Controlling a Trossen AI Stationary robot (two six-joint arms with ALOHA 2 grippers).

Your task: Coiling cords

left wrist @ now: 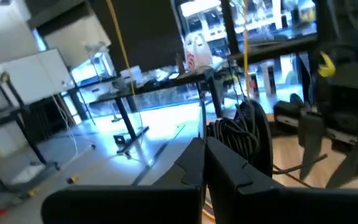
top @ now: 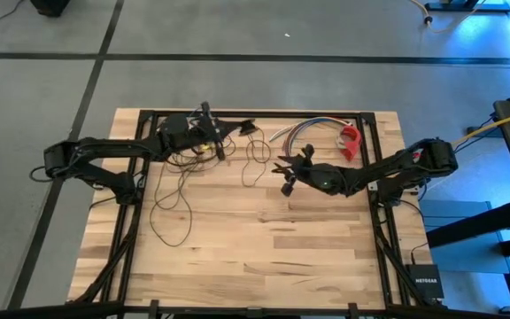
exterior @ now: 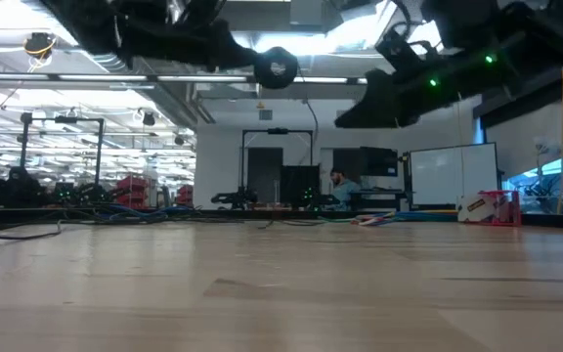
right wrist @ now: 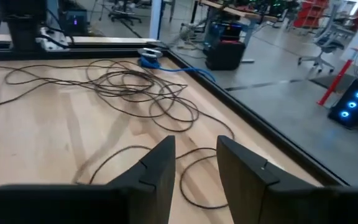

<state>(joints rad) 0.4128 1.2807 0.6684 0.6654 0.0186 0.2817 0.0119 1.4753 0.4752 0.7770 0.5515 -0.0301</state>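
With the cords [top: 184, 182] sprawled from the worktop's [top: 264, 248] far-left corner, the clenched left tool [top: 209, 131] holding a bundle and the released right tool [top: 283, 173] risk snagging crossed loops.

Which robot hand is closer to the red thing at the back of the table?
Right. The right gripper hovers open just beside the red object, toward the table's middle. The left gripper, shut, is held well above the table, inside its far edge, over the cord loops.

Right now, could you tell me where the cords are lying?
In the high view the cords sprawl in loops over the table's far-left part, beside the left gripper.
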